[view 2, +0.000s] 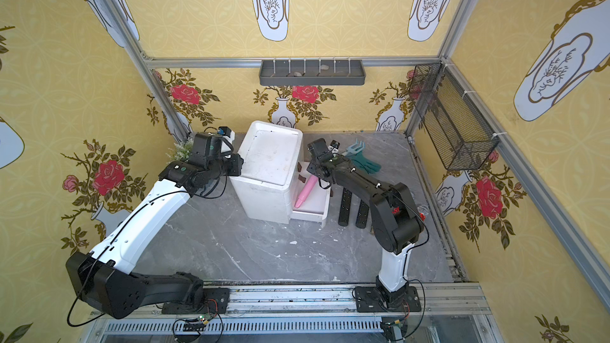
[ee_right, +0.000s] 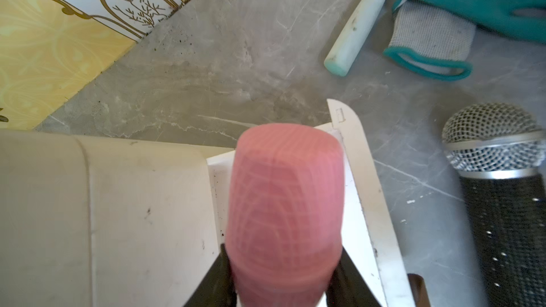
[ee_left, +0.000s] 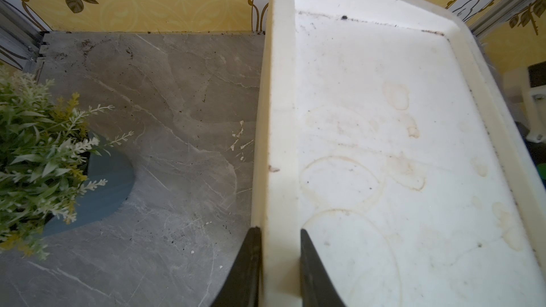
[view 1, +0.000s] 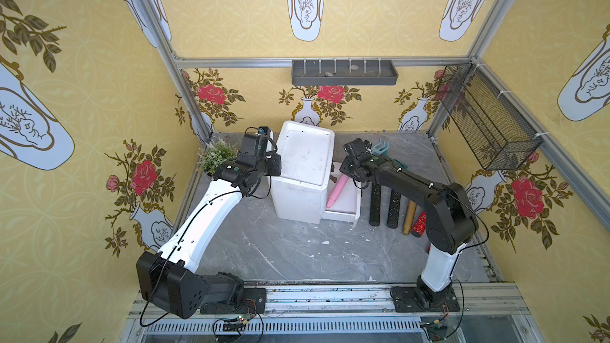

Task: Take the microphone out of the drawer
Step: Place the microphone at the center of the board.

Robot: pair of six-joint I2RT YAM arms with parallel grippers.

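Both top views are bright, with even, soft light. Faint shadows lie on the grey surface [view 1: 297, 252], and the frame bars [view 1: 231, 62] bend near the edges. Between the right fingers [ee_right: 211, 282] the pink microphone [ee_right: 283, 202] is blurred. Beside the left fingers [ee_left: 248, 267] the drawer unit [ee_left: 399, 143] looks slightly washed out.

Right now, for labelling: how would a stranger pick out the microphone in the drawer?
Find the white cabinet on the grey table; its bottom drawer is pulled out. The microphone slants across that drawer: it alone is pink, while the black microphones lie outside it.
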